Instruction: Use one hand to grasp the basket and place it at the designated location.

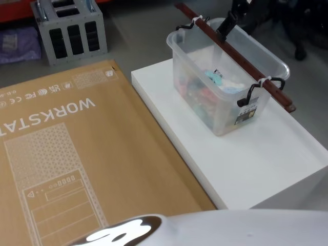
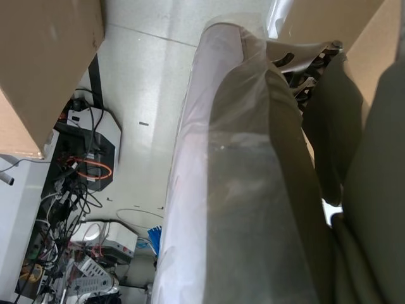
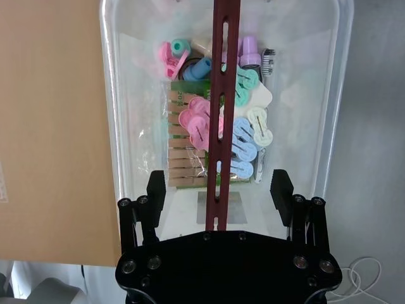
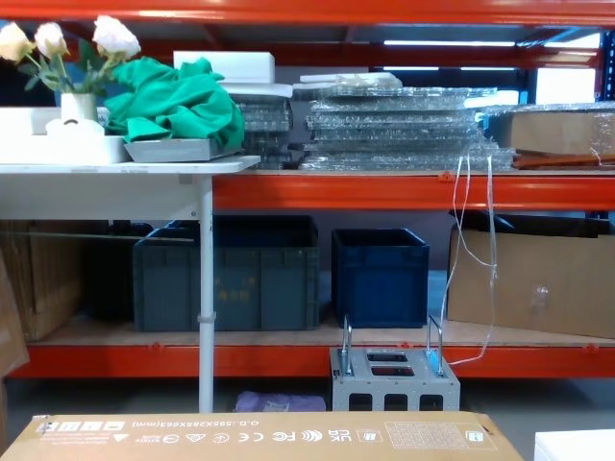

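The basket (image 1: 225, 115) stands on the white table (image 1: 256, 169), translucent, holding coloured and wooden clothes pegs (image 3: 202, 126). Its maroon slotted bar handle (image 1: 241, 57) runs lengthwise over the top, fastened with white ties (image 1: 264, 80). My right gripper (image 1: 227, 24) hangs over the basket's far end. In the right wrist view the gripper (image 3: 218, 187) is open; its black fingers (image 3: 156, 188) straddle the handle (image 3: 224, 76) without touching it. The left arm stays parked low, with a plastic-wrapped part (image 2: 253, 190) in its wrist view.
A large flat cardboard box (image 1: 77, 154) lies left of the table, close to its edge. Behind it on the floor stands a grey metal box with loop handles (image 1: 69, 28) (image 4: 394, 379). Dark blue crates (image 4: 380, 274) sit on the shelving. Cables (image 2: 76, 171) lie on the floor.
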Controlling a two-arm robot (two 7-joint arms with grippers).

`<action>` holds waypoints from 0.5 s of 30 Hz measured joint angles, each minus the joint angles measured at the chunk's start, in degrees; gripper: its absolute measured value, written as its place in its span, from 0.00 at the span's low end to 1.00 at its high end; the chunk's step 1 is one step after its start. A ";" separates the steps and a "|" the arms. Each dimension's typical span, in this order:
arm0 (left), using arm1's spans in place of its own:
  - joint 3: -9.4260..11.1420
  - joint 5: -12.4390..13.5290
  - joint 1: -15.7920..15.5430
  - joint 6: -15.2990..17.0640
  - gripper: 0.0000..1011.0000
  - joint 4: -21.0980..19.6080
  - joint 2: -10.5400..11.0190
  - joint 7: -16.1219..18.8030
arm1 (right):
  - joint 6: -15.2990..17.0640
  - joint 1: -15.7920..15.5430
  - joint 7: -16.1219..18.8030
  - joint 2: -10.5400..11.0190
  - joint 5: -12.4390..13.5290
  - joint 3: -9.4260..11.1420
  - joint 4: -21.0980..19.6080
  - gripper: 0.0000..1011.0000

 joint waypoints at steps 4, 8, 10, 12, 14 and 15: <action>0.00 0.00 0.00 0.00 0.00 0.00 0.00 0.00 | -0.39 0.34 0.10 -1.43 -0.59 -1.17 1.95 0.99; 0.00 0.00 0.00 0.00 0.00 -0.01 0.00 0.00 | -0.80 0.70 0.32 -2.82 -1.04 -2.22 4.00 0.99; 0.00 0.00 0.00 0.00 0.00 0.00 0.00 0.00 | -0.99 0.81 0.37 -3.35 -1.24 -2.69 4.94 0.99; 0.00 0.00 0.00 0.00 0.00 0.00 0.00 0.00 | -1.32 0.95 0.45 -4.15 -1.47 -3.38 6.28 0.99; 0.00 0.00 0.00 0.00 0.00 0.00 0.00 0.00 | -1.65 1.02 0.53 -4.87 -1.64 -3.98 7.49 0.99; 0.00 0.00 0.00 0.00 0.00 -0.01 0.00 0.00 | -1.77 1.03 0.55 -5.12 -1.68 -4.20 7.90 0.99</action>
